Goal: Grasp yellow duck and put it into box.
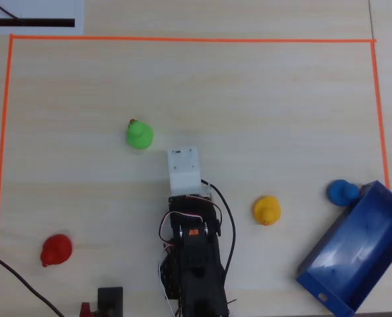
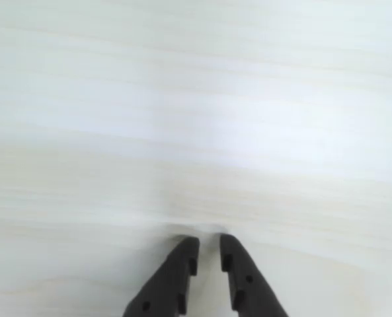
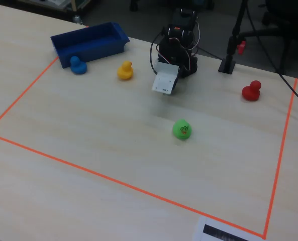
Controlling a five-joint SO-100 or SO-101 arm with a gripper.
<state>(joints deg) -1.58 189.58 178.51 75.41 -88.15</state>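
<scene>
Pale wood counter (image 2: 196, 132) fills wrist view; black fingers (image 2: 182, 264) nearly together, narrow gap, holding nothing, hovering above bare surface, yellow duck (image 1: 266, 210) well apart.

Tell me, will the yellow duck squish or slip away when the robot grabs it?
The yellow duck looks rounded and smooth, so it may slip in a pinch. It looks like a rubber toy, probably light and a bit squishy. It sits upright on the table, so it likely slides rather than rolls.
</scene>
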